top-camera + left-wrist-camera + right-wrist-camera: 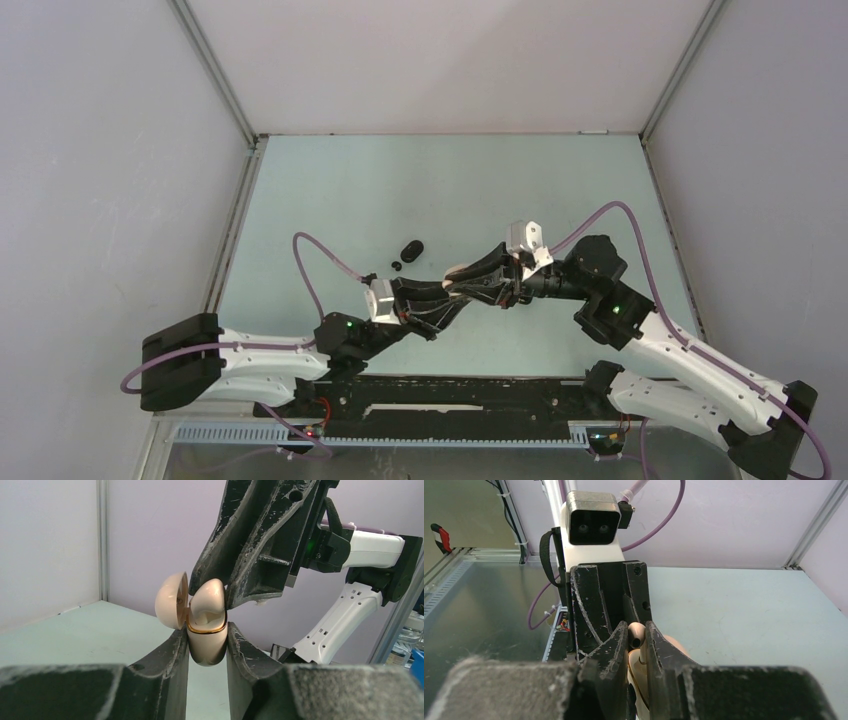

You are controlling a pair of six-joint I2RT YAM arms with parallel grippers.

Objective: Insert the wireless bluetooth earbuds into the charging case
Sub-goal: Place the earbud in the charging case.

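My left gripper [207,632] is shut on the base of a cream charging case [206,652], held upright with its lid [171,600] swung open to the left. A whitish earbud [209,602] sits in the case's mouth. My right gripper [636,630] comes down from above and is shut on that earbud [636,635], with the case [640,672] right below it. In the top view the two grippers meet at mid-table, left [447,300] and right [480,282].
A black oval case [411,248] lies on the pale green table [560,190] just beyond my left gripper, with a small black earbud [397,265] beside it. Grey walls and metal rails [235,210] close in the table's sides.
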